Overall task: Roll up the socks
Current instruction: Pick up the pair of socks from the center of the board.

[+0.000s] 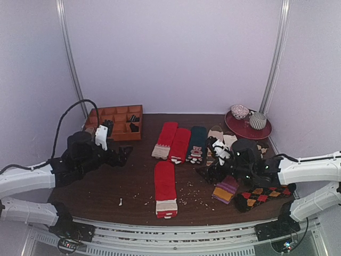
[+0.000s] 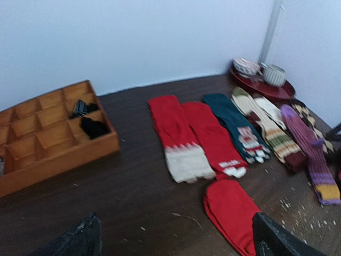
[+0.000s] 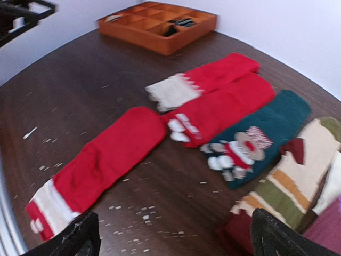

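Red socks flat, teal sock beyond, crumbs around

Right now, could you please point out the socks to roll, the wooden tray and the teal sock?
socks (image 1: pixel 165 178), top view, middle of the red leg.
wooden tray (image 1: pixel 127 136), top view, its near wall.
teal sock (image 3: pixel 279 114), right wrist view, plain teal part.

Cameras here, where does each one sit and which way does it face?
Top external: above and behind the arms, looking down the dark wooden table toward the back wall; both arms show, left pincer and right pincer open.
Left wrist: on the left arm, facing back-right over the stacked red socks with a cream striped band; own fingertips at bottom.
Right wrist: on the right arm, facing back-left toward the orange wooden compartment tray; own fingertips at bottom.
Both wrist views share socks and tray.
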